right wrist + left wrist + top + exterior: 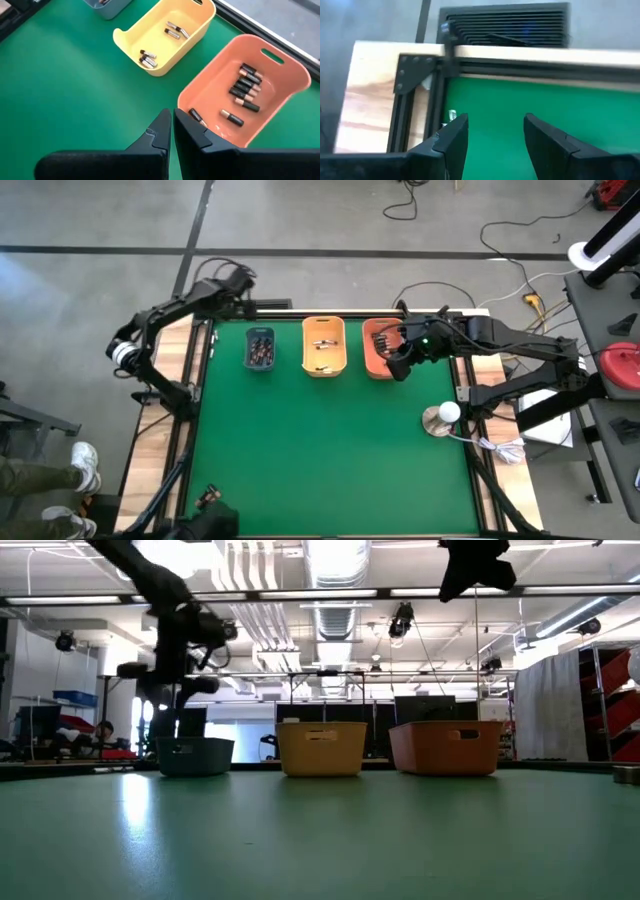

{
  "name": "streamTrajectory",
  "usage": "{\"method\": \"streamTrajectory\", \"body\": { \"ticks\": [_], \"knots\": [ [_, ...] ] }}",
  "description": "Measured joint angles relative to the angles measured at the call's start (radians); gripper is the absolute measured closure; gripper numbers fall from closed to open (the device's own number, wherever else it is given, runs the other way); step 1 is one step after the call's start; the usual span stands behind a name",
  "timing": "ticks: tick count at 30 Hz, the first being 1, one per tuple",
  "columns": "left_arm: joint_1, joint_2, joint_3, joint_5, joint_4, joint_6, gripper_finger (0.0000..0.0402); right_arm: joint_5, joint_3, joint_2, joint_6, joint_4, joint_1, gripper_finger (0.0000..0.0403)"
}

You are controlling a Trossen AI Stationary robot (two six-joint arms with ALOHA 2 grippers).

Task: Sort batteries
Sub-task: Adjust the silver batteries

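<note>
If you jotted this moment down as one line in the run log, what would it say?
task: sort batteries | left gripper: open, empty, table's far-left corner | right gripper: shut, above orange bin | batteries: mostly in bins

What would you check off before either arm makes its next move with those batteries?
1. Left hand free: ok. It is open with nothing between its fingers, up by the table's far left corner.
2. Right hand free: ok. It is shut with nothing visibly held, poised above the near rim of the orange bin.
3. Bins upright in a row: ok. Grey-blue bin, yellow bin and the orange one stand side by side.
4. Batteries inside bins: mostly. Batteries lie in the orange bin; others in the yellow.
5. Loose batteries on the mat: some, at the far left edge.
6. Grey-blue bin's contents sorted: cannot tell.
</note>
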Motion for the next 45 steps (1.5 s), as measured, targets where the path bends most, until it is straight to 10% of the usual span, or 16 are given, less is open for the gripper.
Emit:
{"method": "streamTrajectory", "body": {
  "ticks": [12, 21, 31, 45],
  "knots": [
    [0.133, 0.181, 0.086, 0.078, 0.113, -0.014, 0.0232, 0.005, -0.001, 0.049, -0.107, 0.084, 0.0, 0.039],
    [0.184, 0.432, 0.427, 0.168, -0.28, 0.247, 0.0232, 0.005, -0.002, -0.043, -0.193, 0.06, -0.07, 0.039],
    [0.209, 0.561, 0.51, 0.212, -0.479, 0.294, 0.0232, 0.005, -0.002, -0.081, -0.347, 0.064, -0.233, 0.039],
    [0.158, 0.37, 0.399, 0.106, -0.457, -0.152, 0.024, 0.008, -0.008, -0.084, -0.494, 0.156, -0.273, 0.039]
  ]
}}
